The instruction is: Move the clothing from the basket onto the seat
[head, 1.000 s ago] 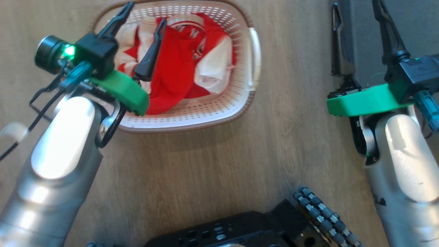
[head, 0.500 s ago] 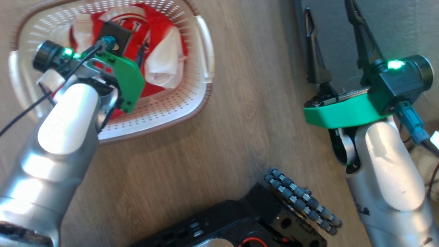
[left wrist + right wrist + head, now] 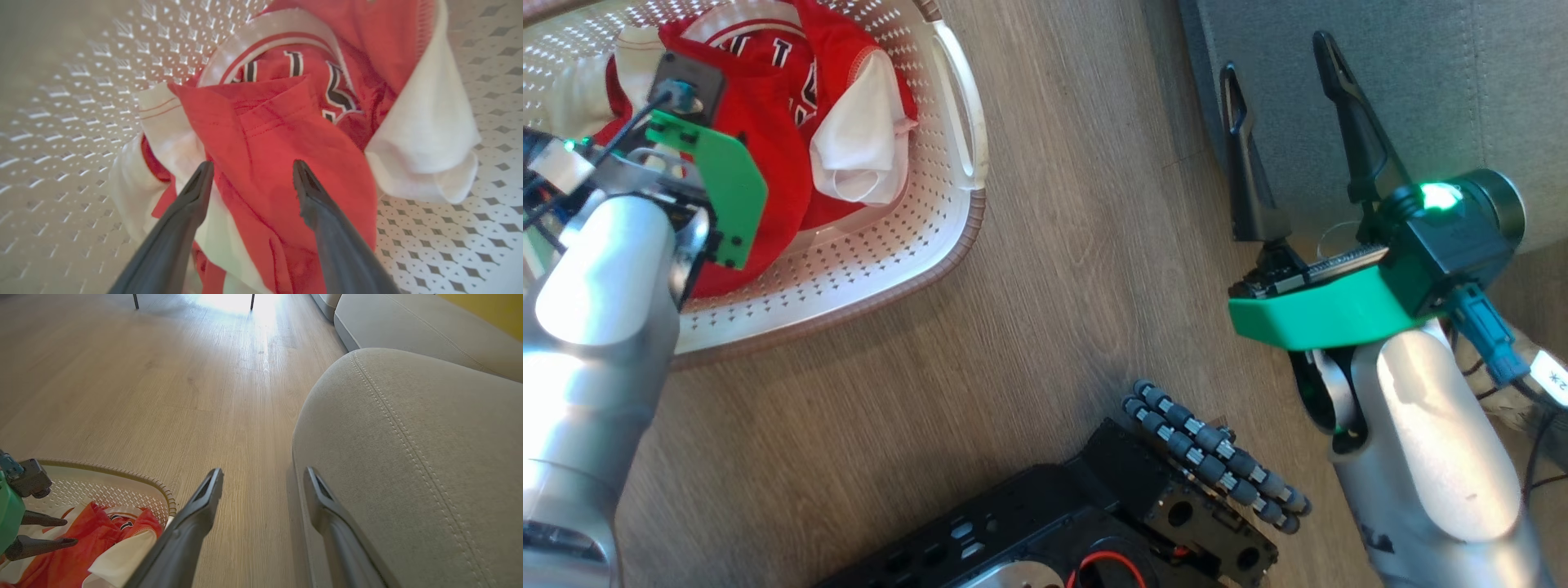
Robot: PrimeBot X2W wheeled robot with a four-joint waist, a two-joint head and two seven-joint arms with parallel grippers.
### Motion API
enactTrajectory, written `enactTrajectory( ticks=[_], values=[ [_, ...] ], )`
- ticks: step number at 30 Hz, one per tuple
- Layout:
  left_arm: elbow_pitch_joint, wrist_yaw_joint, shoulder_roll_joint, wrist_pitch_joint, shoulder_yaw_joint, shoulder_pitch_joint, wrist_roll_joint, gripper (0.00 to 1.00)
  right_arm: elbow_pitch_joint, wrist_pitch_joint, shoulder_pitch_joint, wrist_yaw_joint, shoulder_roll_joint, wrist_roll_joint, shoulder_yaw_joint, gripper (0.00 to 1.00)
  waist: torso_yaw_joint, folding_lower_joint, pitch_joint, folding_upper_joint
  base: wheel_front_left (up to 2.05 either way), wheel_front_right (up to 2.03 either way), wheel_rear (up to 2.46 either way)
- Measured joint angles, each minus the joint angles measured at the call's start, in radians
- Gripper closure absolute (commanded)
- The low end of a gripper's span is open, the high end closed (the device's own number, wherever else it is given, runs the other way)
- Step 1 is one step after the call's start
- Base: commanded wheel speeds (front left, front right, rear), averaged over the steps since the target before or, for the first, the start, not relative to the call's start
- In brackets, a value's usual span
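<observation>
The clothing [image 3: 269, 134], red with white panels and dark lettering, lies heaped in the cream perforated basket [image 3: 61, 102]. My left gripper [image 3: 252, 165] points down into the basket, open, its two fingers straddling a red fold just above the fabric. In the head view the left wrist's green plate [image 3: 719, 188] covers those fingers above the clothing [image 3: 768, 122] in the basket [image 3: 947, 122]. My right gripper [image 3: 1278, 61] is open and holds nothing, hovering at the edge of the grey seat [image 3: 1421, 82]. The right wrist view shows the right gripper [image 3: 263, 473], seat [image 3: 408, 457], basket [image 3: 122, 486] and left gripper [image 3: 70, 531].
Wood floor [image 3: 1054, 245] separates the basket from the seat. My black base with its roller wheel [image 3: 1217, 457] is at the bottom. A second grey cushion [image 3: 429, 326] lies beyond the seat, and thin furniture legs [image 3: 135, 300] stand far across the floor.
The head camera has swung, shifting the basket left in the picture. My left gripper has tipped from above the basket down into it over the clothing. Both grippers have stayed open.
</observation>
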Motion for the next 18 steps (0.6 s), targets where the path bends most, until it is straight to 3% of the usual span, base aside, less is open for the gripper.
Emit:
enactTrajectory(
  ticks=[12,18],
  values=[
    [0.105,-0.039,-0.003,-0.07,0.006,-0.05,-0.045,0.0,-0.058,0.0,0.063,0.0,0.003,-0.045,-0.005,0.0,0.042,0.0,0.022,0.0,0.0,0.0,0.0],
    [0.147,-0.056,-0.035,-0.109,-0.002,-0.077,-0.06,0.0,-0.067,0.0,0.071,0.0,0.003,-0.044,-0.008,0.0,0.055,0.0,0.037,0.0,0.0,0.0,0.0]
  ],
)
